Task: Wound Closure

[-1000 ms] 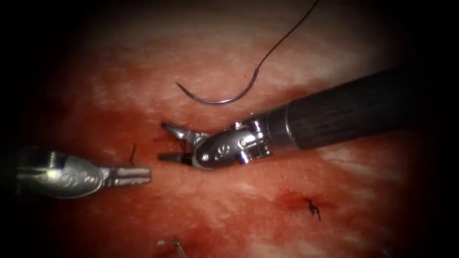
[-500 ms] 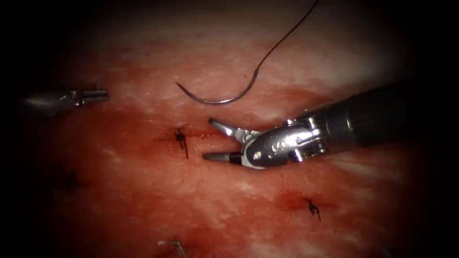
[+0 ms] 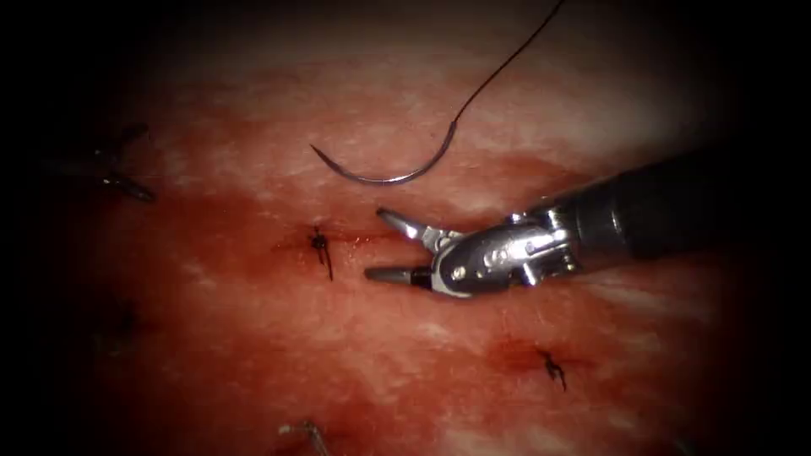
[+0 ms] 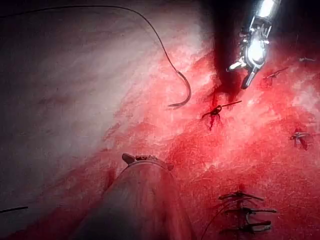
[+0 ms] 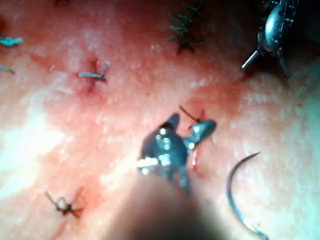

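Above right tool (image 3: 390, 247), needle (image 3: 384, 171) lies free on tissue (image 3: 253, 355), curve crosswise; right jaws open, empty; left tool (image 3: 127, 160) farther, jaws open, empty.

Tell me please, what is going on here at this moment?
Bench suturing practice on red-stained pork tissue. The right arm's silver gripper hangs open and holds nothing, just right of a dark knotted stitch on the cut. The thin curved steel needle lies free on the tissue above, not in it, with its dark thread trailing away. The left arm's gripper is open at the far left, holding nothing.
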{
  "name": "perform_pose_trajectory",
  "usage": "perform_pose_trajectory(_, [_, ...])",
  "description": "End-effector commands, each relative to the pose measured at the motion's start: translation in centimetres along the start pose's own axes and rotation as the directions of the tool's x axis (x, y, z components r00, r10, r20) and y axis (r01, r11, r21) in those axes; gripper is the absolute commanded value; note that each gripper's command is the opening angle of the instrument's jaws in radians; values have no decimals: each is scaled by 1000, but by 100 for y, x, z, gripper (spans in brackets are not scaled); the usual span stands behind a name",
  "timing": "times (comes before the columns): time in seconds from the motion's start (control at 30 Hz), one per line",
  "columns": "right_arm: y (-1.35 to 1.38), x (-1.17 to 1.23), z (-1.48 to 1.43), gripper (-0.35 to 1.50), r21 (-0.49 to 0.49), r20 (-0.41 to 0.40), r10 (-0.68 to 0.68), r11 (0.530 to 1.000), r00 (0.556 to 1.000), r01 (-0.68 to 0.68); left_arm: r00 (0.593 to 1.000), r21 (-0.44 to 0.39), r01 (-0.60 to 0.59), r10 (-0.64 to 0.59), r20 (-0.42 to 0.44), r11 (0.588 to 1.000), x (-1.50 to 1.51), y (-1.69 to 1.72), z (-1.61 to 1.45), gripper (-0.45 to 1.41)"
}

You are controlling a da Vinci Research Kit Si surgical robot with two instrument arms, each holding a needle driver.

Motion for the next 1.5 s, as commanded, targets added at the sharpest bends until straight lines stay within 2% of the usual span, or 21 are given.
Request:
perform_pose_trajectory(0.03, [-7,-4,3,126,5,1,6,1000,1000,-6,1000,-4,2,-2,4,1000,-3,7,2,108])
perform_pose_trajectory(0.17, [-5,-6,0,126,6,1,6,1000,1000,-6,1000,7,13,-13,19,1000,3,11,-18,115])
perform_pose_trajectory(0.27, [-2,-8,-5,126,6,4,19,1000,1000,-19,999,18,36,-36,24,999,27,22,-29,115])
perform_pose_trajectory(0.4, [1,-9,-9,131,3,12,99,995,995,-99,994,-35,27,-30,-105,999,63,47,-26,111])
perform_pose_trajectory(0.6, [1,-8,-12,138,-72,76,205,977,976,-199,981,-132,3,-29,-194,991,107,85,-1,94])
perform_pose_trajectory(0.67, [2,-9,-14,126,-101,90,232,970,969,-223,979,-138,-7,-21,-204,990,117,91,11,91])
perform_pose_trajectory(0.73, [5,-12,-21,118,-91,121,288,956,950,-278,977,-143,-13,-18,-215,990,125,95,27,89])
perform_pose_trajectory(0.83, [16,-20,-38,106,-75,179,372,928,911,-365,975,-142,-18,-14,-223,990,128,95,47,89])
perform_pose_trajectory(0.9, [27,-28,-53,99,-94,191,456,890,869,-447,974,-141,-23,-10,-227,990,124,92,57,89])
perform_pose_trajectory(0.93, [32,-32,-61,88,-104,191,500,866,845,-489,975,-148,-29,-5,-224,989,121,89,61,89])
perform_pose_trajectory(0.97, [39,-36,-71,59,-103,186,570,821,800,-562,976,-150,-32,-1,-216,988,119,86,64,88])
perform_pose_trajectory(1.0, [45,-40,-78,41,-84,177,596,802,783,-591,978,-147,-33,2,-209,989,117,83,66,86])
perform_pose_trajectory(1.03, [50,-43,-86,31,-71,166,612,790,774,-609,980,-142,-35,6,-201,989,115,77,69,86])
perform_pose_trajectory(1.1, [56,-48,-99,32,-63,155,622,782,768,-621,980,-138,-36,8,-199,990,112,69,73,83])
perform_pose_trajectory(1.17, [55,-52,-108,39,-108,176,617,786,767,-608,980,-142,-38,9,-198,989,111,62,77,81])
perform_pose_trajectory(1.27, [44,-59,-115,88,-176,253,605,796,755,-579,981,-147,-41,12,-193,988,112,56,84,78])
perform_pose_trajectory(1.37, [35,-68,-114,113,-154,308,579,814,755,-561,982,-157,-42,12,-188,987,115,56,91,76])
perform_pose_trajectory(1.5, [31,-78,-110,130,-133,329,528,847,783,-515,986,-189,-50,18,-168,981,121,63,101,71])
